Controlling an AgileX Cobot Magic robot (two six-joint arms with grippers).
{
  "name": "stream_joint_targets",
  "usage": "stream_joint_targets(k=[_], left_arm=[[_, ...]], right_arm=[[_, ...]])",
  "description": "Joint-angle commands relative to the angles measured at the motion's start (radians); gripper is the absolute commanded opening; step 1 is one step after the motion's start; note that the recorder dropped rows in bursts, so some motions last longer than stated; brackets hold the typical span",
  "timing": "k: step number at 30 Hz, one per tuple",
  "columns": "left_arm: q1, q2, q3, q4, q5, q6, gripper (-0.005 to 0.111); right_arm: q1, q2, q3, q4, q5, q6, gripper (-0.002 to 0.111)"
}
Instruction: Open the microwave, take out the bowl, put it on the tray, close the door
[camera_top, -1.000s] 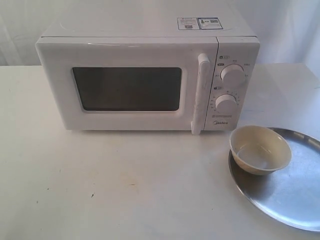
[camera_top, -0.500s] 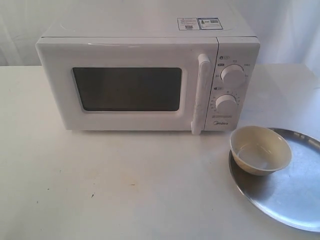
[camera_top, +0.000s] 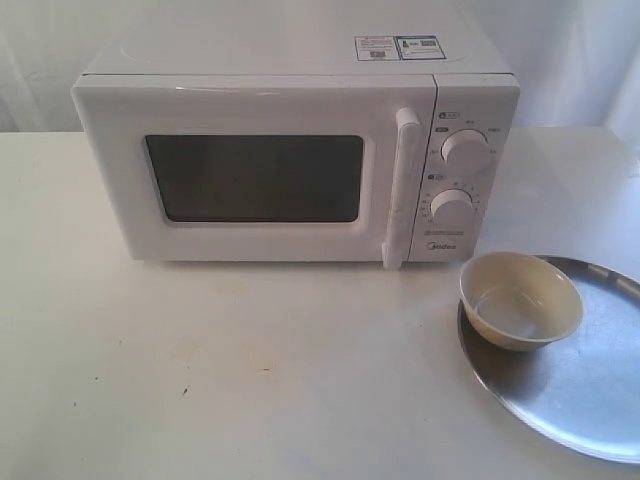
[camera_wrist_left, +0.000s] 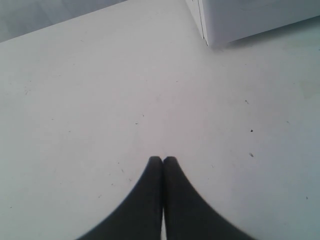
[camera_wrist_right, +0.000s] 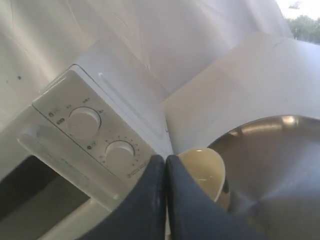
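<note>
Microwave: we see the white Midea microwave (camera_top: 290, 150) standing at the back of the white table (camera_top: 250, 370), with stickers (camera_top: 400, 47) on its top and two round knobs (camera_top: 466, 150) stacked on the right panel.
Door: the door (camera_top: 250, 100) sits flush with the front, fully closed. Its dark window (camera_top: 255, 178) faces us, and the vertical bar handle (camera_top: 402, 190) runs along its right edge.
Bowl: the cream-beige bowl (camera_top: 520, 299) stands upright on the tray, over the tray's left part and close to the microwave's front right corner.
Tray: the round silver tray (camera_top: 590, 400) lies flat on the table to the right of the microwave, and the picture's edge cuts off part of it.
Left gripper: in the left wrist view we find the left gripper (camera_wrist_left: 163, 160) above bare table, its dark fingers (camera_wrist_left: 145, 205) pressed together with nothing between them. A corner of the microwave shows beyond it.
Right gripper: in the right wrist view the right gripper (camera_wrist_right: 165, 159) has its fingers (camera_wrist_right: 145, 200) closed against each other and grips nothing. It is up in the air, with the bowl, the tray and the knob panel in view beyond its tips.
</note>
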Motion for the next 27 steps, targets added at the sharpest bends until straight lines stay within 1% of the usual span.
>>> stream_joint_targets(k=[1, 2, 3, 4, 5, 6, 7, 8, 9, 10, 16, 27], left_arm=[[-0.004, -0.002, -0.004, -0.004, 0.002, -0.006, 0.000], [-0.004, -0.002, -0.004, -0.004, 0.002, -0.006, 0.000], [-0.004, -0.002, -0.004, -0.004, 0.002, -0.006, 0.000], [-0.004, -0.002, -0.004, -0.004, 0.002, -0.006, 0.000], [-0.004, -0.002, -0.004, -0.004, 0.002, -0.006, 0.000], [-0.004, -0.002, -0.004, -0.004, 0.002, -0.006, 0.000], [-0.004, -0.002, -0.004, -0.004, 0.002, -0.006, 0.000], [-0.004, -0.002, -0.004, -0.004, 0.002, -0.006, 0.000], [-0.004, -0.002, -0.004, -0.004, 0.002, -0.006, 0.000], [-0.004, -0.002, -0.004, -0.004, 0.002, -0.006, 0.000], [-0.004, -0.002, -0.004, -0.004, 0.002, -0.006, 0.000], [-0.004, -0.002, -0.004, -0.004, 0.002, -0.006, 0.000]], right_arm=[[-0.003, -0.004, 0.001, 0.034, 0.006, 0.244, 0.000], [-0.003, -0.004, 0.001, 0.032, 0.013, 0.316, 0.000], [-0.003, -0.004, 0.001, -0.040, 0.021, 0.359, 0.000], [-0.003, -0.004, 0.001, -0.099, 0.009, 0.359, 0.000], [-0.003, -0.004, 0.001, -0.268, 0.005, 0.341, 0.000], [-0.003, -0.004, 0.001, -0.365, 0.023, 0.315, 0.000], [-0.003, -0.004, 0.001, -0.540, 0.117, 0.171, 0.000], [-0.003, -0.004, 0.001, -0.566, 0.164, 0.103, 0.000], [-0.003, -0.004, 0.001, -0.562, 0.150, -0.025, 0.000], [-0.003, -0.004, 0.001, -0.564, 0.143, -0.078, 0.000], [-0.003, -0.004, 0.001, -0.564, 0.143, -0.288, 0.000], [-0.003, -0.004, 0.001, -0.558, 0.145, -0.301, 0.000]])
